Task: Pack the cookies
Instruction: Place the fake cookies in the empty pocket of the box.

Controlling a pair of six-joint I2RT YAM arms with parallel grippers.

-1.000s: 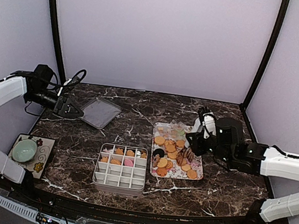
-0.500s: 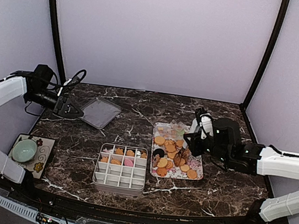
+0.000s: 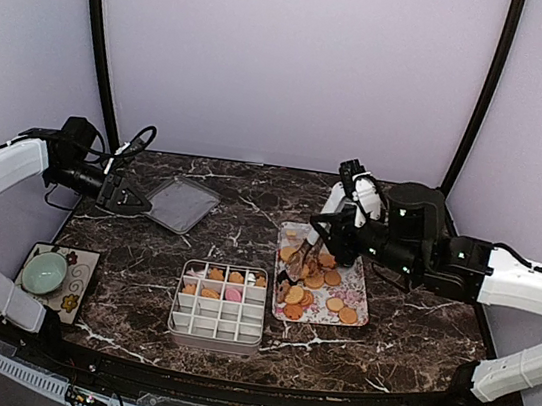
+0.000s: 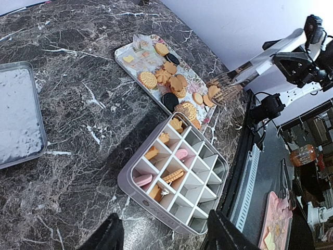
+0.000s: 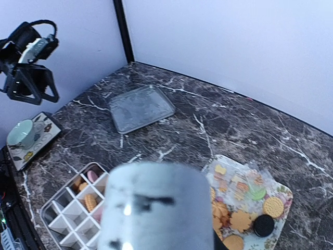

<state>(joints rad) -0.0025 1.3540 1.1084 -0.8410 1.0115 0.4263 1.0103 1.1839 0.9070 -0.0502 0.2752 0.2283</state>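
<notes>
1. Seven or so cells at the far end of the box (image 3: 215, 337) already held cookies (image 3: 294, 294) – golden ones and a pink one – while the near rows looked bare.
2. Most cookies lay on the tray (image 3: 318, 234) just right of the box, so I judged the packing well short of half done.
3. Right gripper (image 3: 331, 230) hung over the tray's left half, clenched on the tongs (image 4: 232, 82), whose tips were lifted clear above the cookies.
4. Whether the tongs had pinched a cookie could not be told: the left wrist view showed the tips above the pile, and the right wrist view was blocked by a blurred grey shape.
5. Left gripper (image 4: 164, 240) waited at the table's far left beside the lid (image 3: 182, 203), its jaws released and spread, grasping nothing.
6. One cup (image 3: 44, 272) sat on its mat at the near left, apart from the work.
7. Compared with a second before, the right arm had swung up and to the left – from the tray's right side toward its middle – and the tongs now reached further left across the cookies.
8. Nothing else differed: the left arm, the lid, the box and its fill all matched the earlier frame.
</notes>
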